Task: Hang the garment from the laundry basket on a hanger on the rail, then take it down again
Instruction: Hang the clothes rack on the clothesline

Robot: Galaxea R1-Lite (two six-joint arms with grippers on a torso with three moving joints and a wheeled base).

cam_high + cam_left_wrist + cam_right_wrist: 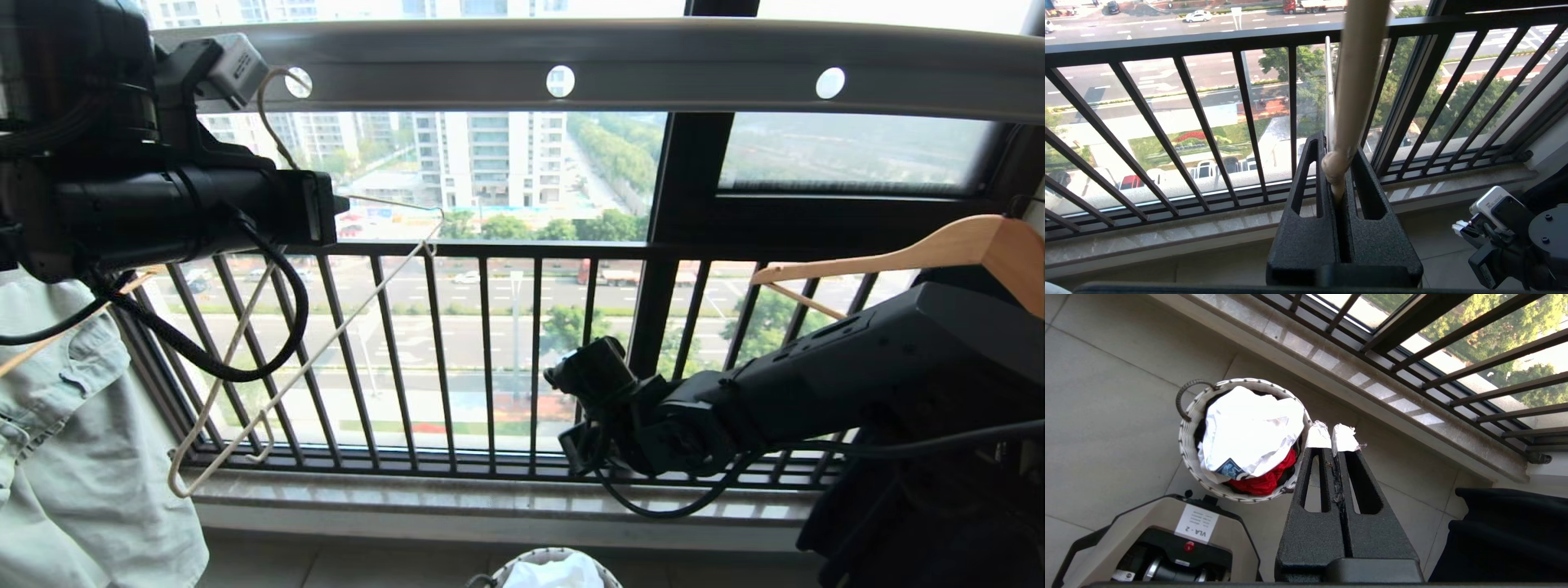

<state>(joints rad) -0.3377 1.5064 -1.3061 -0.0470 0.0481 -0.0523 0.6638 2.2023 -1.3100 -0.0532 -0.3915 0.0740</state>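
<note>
The garment (1249, 428) lay unhung in the laundry basket (1189, 457) at lower centre, while the left gripper (1337, 179), upper left, was clamped on the hanger (310, 359) and the right gripper (1333, 437) was closed empty

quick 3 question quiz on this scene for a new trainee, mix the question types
1. True or false: the garment lies in the laundry basket.
2. What is the left pincer shut on? A) a clothes peg B) the wire hanger C) nothing
3. Fill in: the right pincer, above the floor beside the basket, is shut and holds ____.

Key: 1 true; 2 B; 3 nothing
</note>
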